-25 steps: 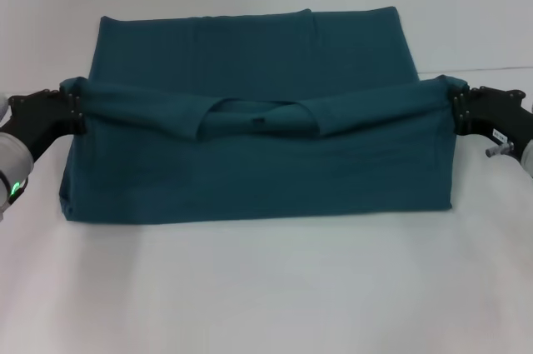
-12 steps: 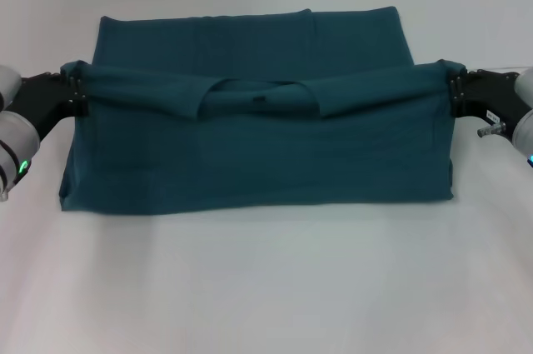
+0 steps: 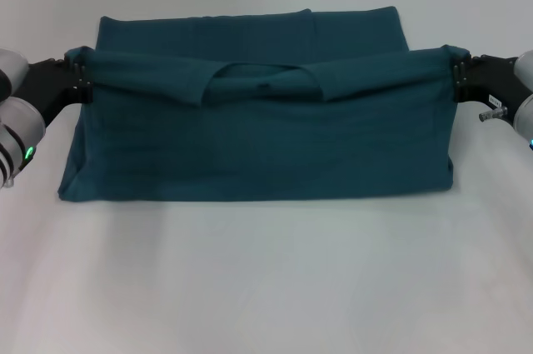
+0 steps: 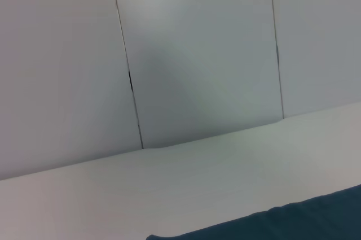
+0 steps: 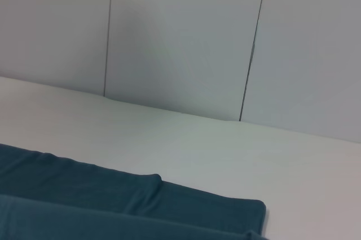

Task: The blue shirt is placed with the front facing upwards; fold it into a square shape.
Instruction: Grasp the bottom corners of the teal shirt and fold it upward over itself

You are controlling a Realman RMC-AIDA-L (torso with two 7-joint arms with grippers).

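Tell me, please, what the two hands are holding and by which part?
The blue shirt: the left hand grips one end of its raised collar edge, the right hand the other.

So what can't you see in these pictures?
- The front of the blue shirt: head view, folded cloth hides any print.
- The left tool and right tool: head view, their fingers hide the bits of shirt they pinch.
- Both arms: head view, cut off by the side edges.
- Wrist views: neither shows its own tool, just wall panels, the white table and a strip of shirt.
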